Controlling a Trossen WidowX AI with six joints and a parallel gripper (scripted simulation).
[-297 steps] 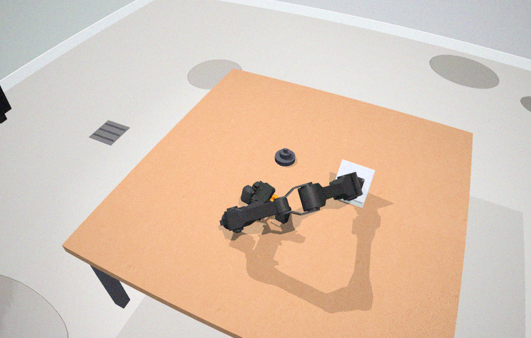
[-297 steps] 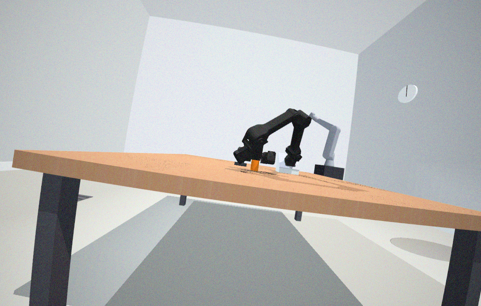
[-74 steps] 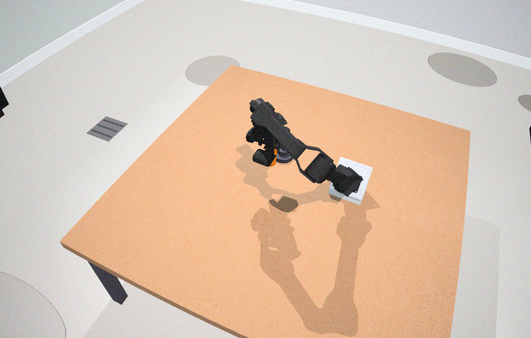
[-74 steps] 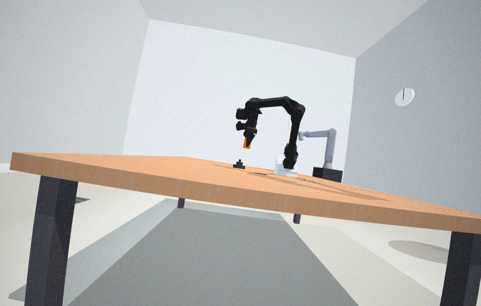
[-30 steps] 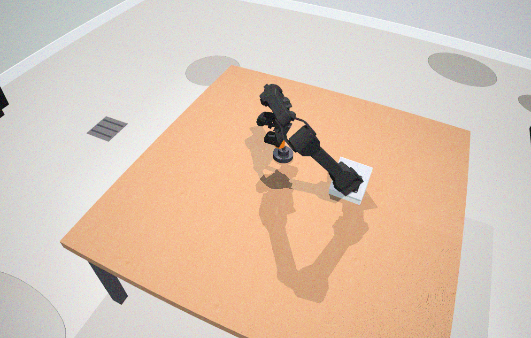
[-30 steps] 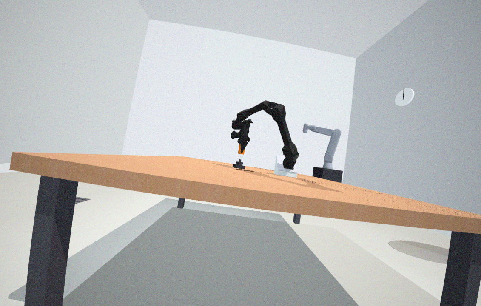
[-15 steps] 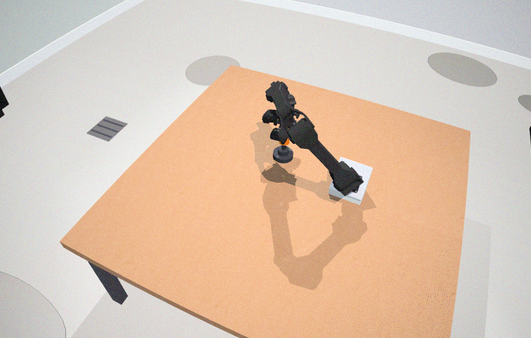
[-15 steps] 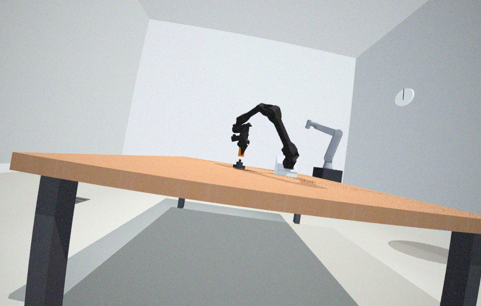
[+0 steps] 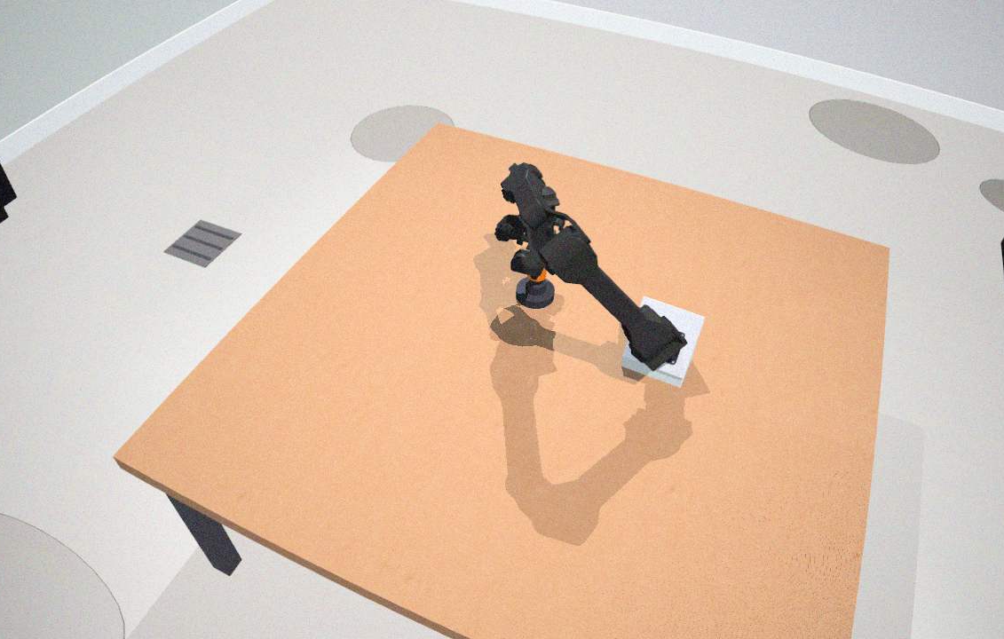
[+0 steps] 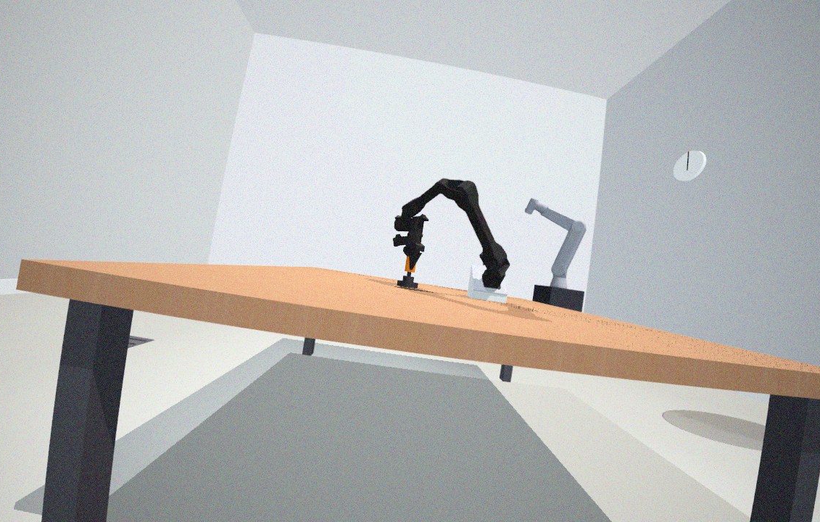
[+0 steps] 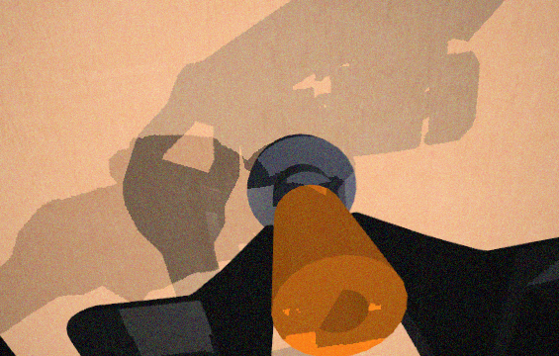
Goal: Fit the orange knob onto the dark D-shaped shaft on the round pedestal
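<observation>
You've got the gripper point(image 9: 539, 268) point(image 10: 410, 260) point(image 11: 312, 226) clamped on the orange knob point(image 9: 539, 277) point(image 10: 408, 264) point(image 11: 319, 227), one finger each side; the knob sits between the fingertips, its lower end poking out below them, just over the round pedestal point(image 9: 534, 295) point(image 10: 407, 284) point(image 11: 304, 148); a bit of dark shaft point(image 10: 408, 274) shows under it in the exterior view, so it looks at or near the shaft tip, not seated; can't tell if the tip has entered. Knob reads as light, stiff, smooth-walled plastic, probably slick; unlikely to dent, more likely to twist or tip in the pads if you push off-axis. Your hold on opposite sides looks right; keep it on the side walls, level and square, leaving the bottom end proud so the fingers don't foul the pedestal; grip firm enough to carry torque, since you'll likely need small wrist turns under light down-pressure to find the flat; if it stalls, ease off before turning; open only once it's down on the pedestal.
</observation>
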